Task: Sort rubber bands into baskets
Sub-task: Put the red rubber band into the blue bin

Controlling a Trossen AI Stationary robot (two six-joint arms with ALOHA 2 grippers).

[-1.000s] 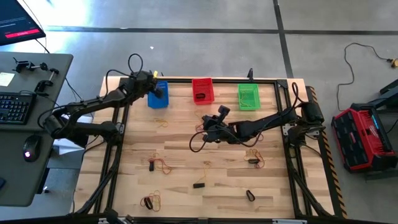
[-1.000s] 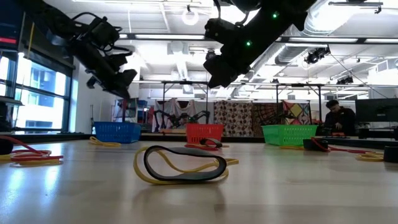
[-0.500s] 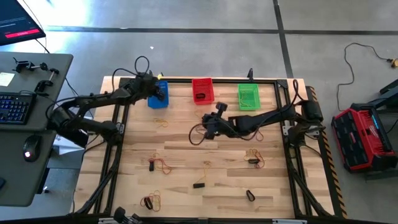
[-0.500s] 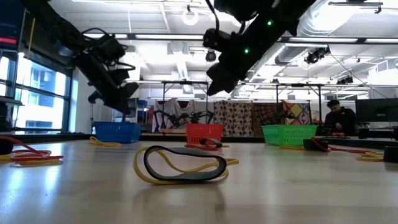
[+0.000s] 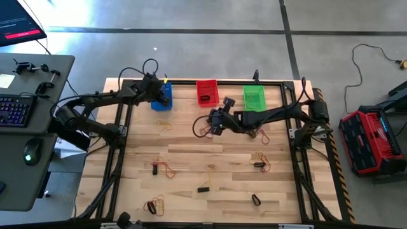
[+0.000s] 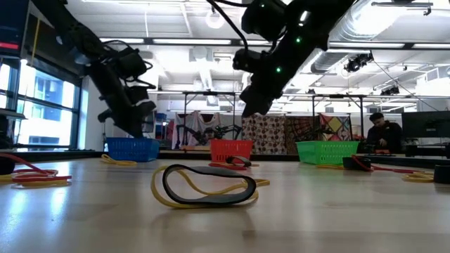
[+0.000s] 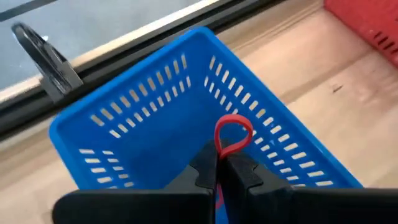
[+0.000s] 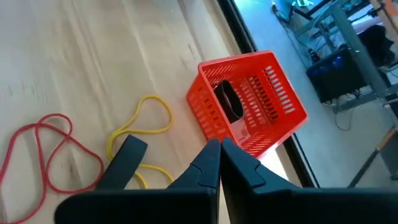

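From the high view: left end effector over the blue basket at the worktop's far edge near the left corner; right end effector mid-worktop, just short of the red basket, with the green basket beside that and loose rubber bands scattered toward the near edge. Best done by lowering a little inside the blue rim before letting go, so the loop cannot spring out over the wall. From the low view: left gripper down at the blue basket's rim, right hanging clear above the worktop, heights the overhead cannot give; a black and yellow band lying close by. From the left wrist view: fingers pinched narrow on a red band, its loop standing up over the blue basket's inside, invisible from above. From the right wrist view: fingers closed together, apparently on nothing; a black band already in the red basket; yellow band and red band on the wood just beside.
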